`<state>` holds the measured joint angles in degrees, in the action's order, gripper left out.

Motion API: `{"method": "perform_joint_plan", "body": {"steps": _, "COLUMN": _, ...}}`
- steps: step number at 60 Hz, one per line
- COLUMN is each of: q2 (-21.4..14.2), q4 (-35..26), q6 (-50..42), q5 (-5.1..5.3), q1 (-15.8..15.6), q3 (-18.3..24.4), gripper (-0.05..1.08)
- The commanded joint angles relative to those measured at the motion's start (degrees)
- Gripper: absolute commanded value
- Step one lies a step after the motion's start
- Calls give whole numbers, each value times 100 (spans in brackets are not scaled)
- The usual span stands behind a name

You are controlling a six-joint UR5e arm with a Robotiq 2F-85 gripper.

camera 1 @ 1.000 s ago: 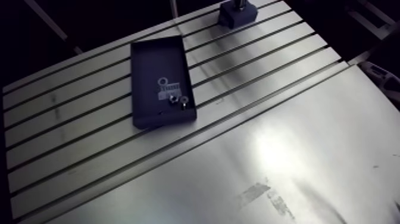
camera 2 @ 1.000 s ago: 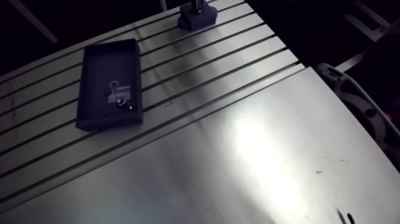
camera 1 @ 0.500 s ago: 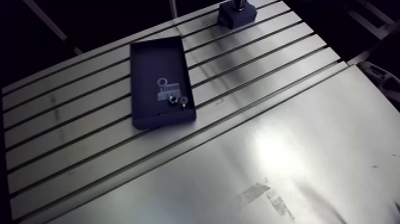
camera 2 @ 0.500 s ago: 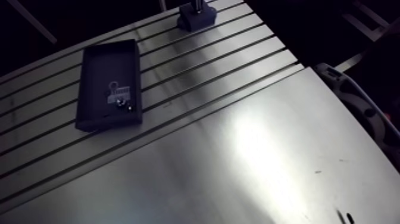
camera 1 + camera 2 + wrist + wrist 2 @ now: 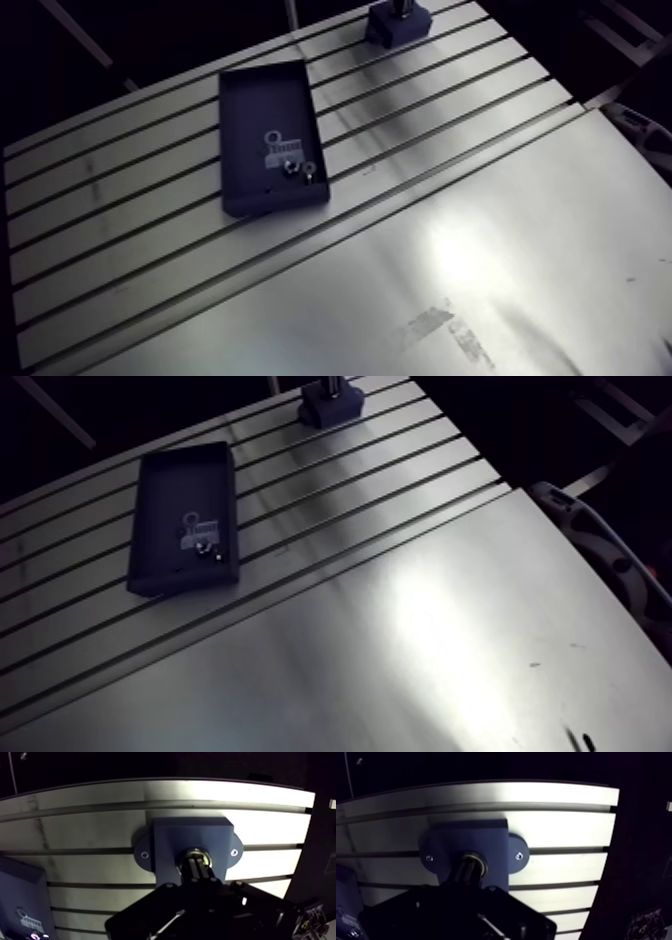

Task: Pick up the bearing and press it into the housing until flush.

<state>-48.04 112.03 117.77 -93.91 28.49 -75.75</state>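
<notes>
Nothing is seen to have moved since the earlier frames. One housing (image 5: 172, 839), one bearing (image 5: 186, 858), one tray (image 5: 250, 110) and two flange screws (image 5: 144, 855) are counted on the surface (image 5: 480, 230). The bearing is seated in the housing's bore. The pincer (image 5: 198, 861) is closed almost finger to finger, its tips set on the bearing, with nothing gripped between them. The tray, holding a few small parts, lies well apart from the housing.

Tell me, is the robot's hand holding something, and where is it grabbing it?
Can't tell. The hand sits right on the bearing in the housing and hides any grip.
</notes>
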Motion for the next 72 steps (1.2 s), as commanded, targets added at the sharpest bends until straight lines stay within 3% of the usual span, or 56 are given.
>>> {"method": "perform_joint_plan", "body": {"steps": 1, "q2": 10, "q4": 8, "q6": 5, "q5": 8, "q1": 0, "q3": -22, "gripper": 107}}
{"method": "perform_joint_plan", "body": {"steps": 72, "q2": -64, "q4": 113, "q6": 57, "q5": 16, "q1": 26, "q3": -59, "gripper": 107}}
